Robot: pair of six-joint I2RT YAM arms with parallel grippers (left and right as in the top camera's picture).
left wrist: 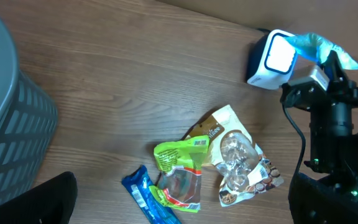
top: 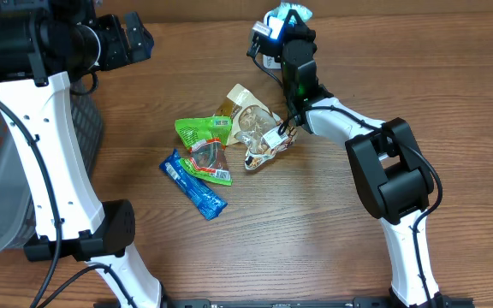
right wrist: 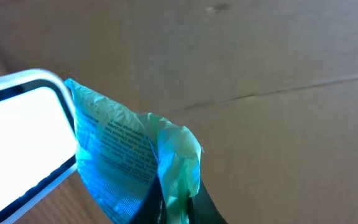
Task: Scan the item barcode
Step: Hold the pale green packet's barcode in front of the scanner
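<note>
Upper centre: right tool clamped on crinkled pale-blue plastic packet at white scanner, left tool apart. Creases might hide barcode!

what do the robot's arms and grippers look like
Both the left arm and right arm have rounded white links joined by black joint housings, with black cables running along them. The left gripper and right gripper are black. A green light glows on the right arm's wrist.
</note>
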